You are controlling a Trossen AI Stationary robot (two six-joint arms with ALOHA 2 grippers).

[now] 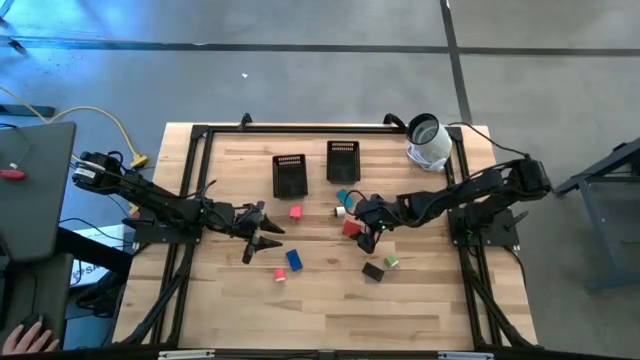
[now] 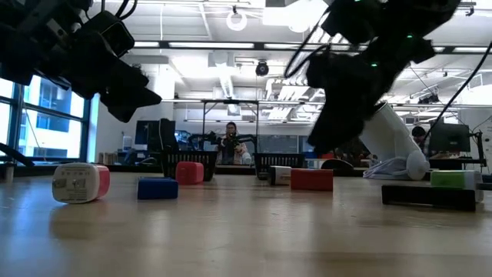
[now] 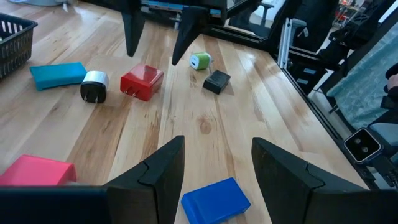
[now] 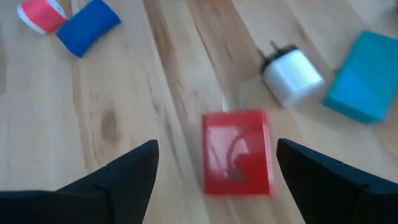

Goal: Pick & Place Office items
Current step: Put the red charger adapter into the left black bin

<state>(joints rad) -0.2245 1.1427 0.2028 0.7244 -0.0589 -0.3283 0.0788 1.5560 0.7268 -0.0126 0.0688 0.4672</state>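
Two black mesh trays [image 1: 289,175] side by side, well beyond both grippers, seen whole only from the high view; low view gives just their rims. One white cylinder [image 1: 428,141] near the right arm's base. Left gripper [image 1: 262,236] hovering above the wood, fingers [image 3: 155,174] parted a moderate way, gripping nothing; blue block [image 3: 216,200] right under and between them, pink piece [image 3: 36,172] just beside. Right gripper [image 1: 368,236] spread wide, empty, poised over the red block [image 4: 237,151], which sits between its fingers but untouched. Past it, from both wrist views: white plug adapter [image 4: 290,76] with dark prongs, touching or nearly touching the teal block [image 4: 365,76]. Left wrist view adds a black block [image 3: 217,81] and a green-and-white piece [image 3: 200,61] near the right gripper. Low view alone shows a printed label on a pink-and-white piece [image 2: 79,183], text too small to read. Count from above: eight small items.
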